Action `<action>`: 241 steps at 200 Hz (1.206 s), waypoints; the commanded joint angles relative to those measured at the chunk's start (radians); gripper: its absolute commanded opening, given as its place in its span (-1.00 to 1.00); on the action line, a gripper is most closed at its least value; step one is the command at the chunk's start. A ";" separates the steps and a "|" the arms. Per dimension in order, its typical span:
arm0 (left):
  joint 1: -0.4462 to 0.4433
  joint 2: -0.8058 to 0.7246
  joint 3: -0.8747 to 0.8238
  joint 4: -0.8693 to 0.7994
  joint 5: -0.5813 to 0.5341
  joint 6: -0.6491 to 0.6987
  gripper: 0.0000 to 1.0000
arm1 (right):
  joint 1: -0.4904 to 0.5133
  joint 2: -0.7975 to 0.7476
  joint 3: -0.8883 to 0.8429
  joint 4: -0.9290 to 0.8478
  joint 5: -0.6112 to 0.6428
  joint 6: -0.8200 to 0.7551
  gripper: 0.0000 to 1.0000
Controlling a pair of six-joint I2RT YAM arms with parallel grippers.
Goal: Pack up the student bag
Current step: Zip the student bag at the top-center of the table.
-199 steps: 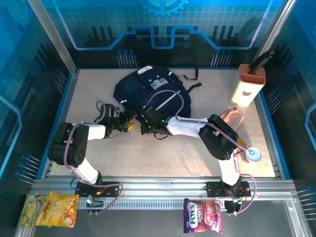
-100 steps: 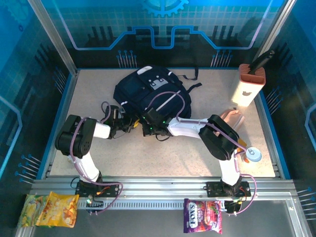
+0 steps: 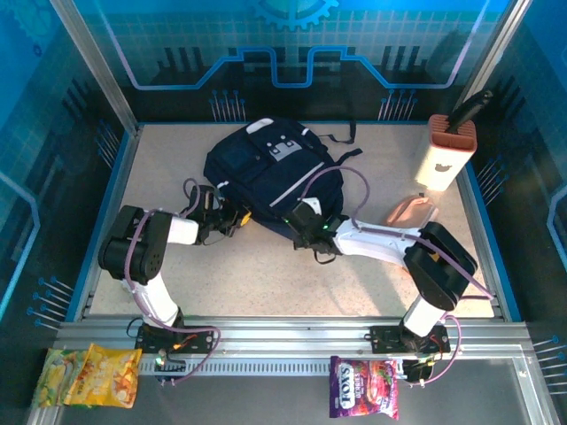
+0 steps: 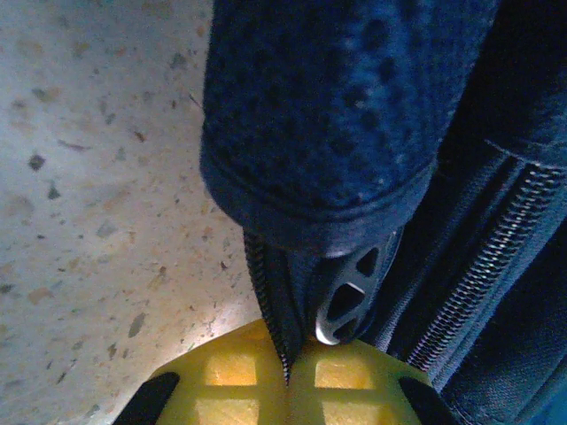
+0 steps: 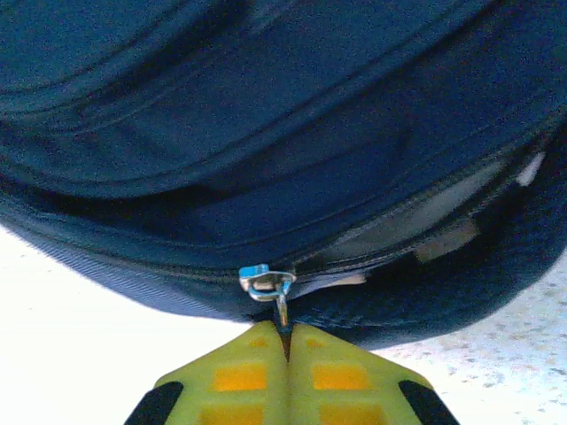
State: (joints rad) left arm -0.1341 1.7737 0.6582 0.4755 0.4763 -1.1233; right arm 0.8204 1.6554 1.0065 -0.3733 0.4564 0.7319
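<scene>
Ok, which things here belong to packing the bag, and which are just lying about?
Job: bag, left end effector and right end effector, both shut on it.
Lying about: pink pouch, white box, yellow snack packs, purple snack pack.

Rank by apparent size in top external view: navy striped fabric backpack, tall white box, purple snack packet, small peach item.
1. navy striped fabric backpack
2. tall white box, purple snack packet: alike, unranked
3. small peach item
</scene>
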 commanded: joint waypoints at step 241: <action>0.050 -0.110 0.160 -0.295 -0.101 0.226 -0.36 | -0.017 0.041 0.218 -0.157 -0.066 -0.164 -1.00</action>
State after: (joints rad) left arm -0.1188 1.7542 0.7887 0.2615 0.4370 -0.9749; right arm 0.7349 1.6814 1.1286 -0.5140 0.4370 0.6430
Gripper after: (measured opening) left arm 0.235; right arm 0.050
